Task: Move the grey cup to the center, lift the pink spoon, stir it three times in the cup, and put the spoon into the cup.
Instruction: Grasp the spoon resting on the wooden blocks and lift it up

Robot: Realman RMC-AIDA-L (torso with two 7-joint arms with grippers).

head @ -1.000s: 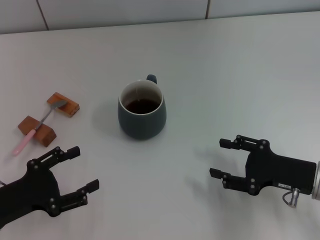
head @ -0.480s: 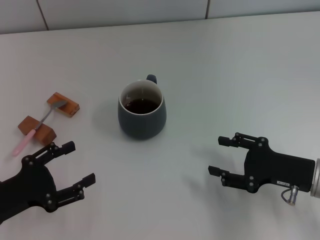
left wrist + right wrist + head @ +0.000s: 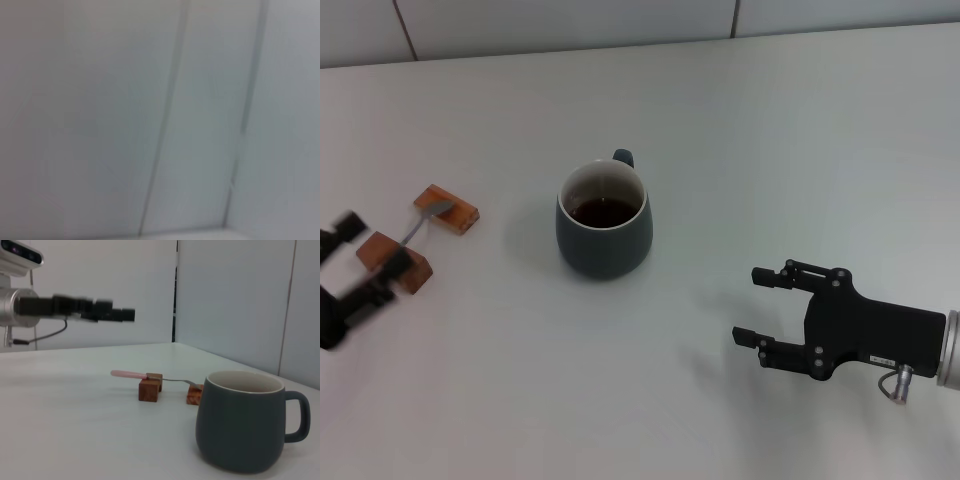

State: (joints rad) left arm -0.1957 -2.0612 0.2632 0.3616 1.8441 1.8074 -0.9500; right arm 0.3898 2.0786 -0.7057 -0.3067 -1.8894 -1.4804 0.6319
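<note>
The grey cup (image 3: 605, 222) stands near the table's middle with dark liquid in it, handle to the far side. It also shows in the right wrist view (image 3: 240, 425). The pink spoon (image 3: 418, 227) lies across two brown wooden blocks (image 3: 446, 208) at the left. Its pink handle shows in the right wrist view (image 3: 126, 373). My left gripper (image 3: 372, 243) is blurred, open and empty, above the spoon's handle end and hiding it in the head view. My right gripper (image 3: 751, 304) is open and empty, to the front right of the cup.
The nearer block (image 3: 398, 264) sits partly under my left gripper. The white table (image 3: 770, 150) runs back to a tiled wall. The left wrist view shows only blurred wall panels (image 3: 160, 120).
My left gripper has swung from the table's front left, up and over the spoon's handle. My right gripper has barely moved. Cup and spoon have not moved.
</note>
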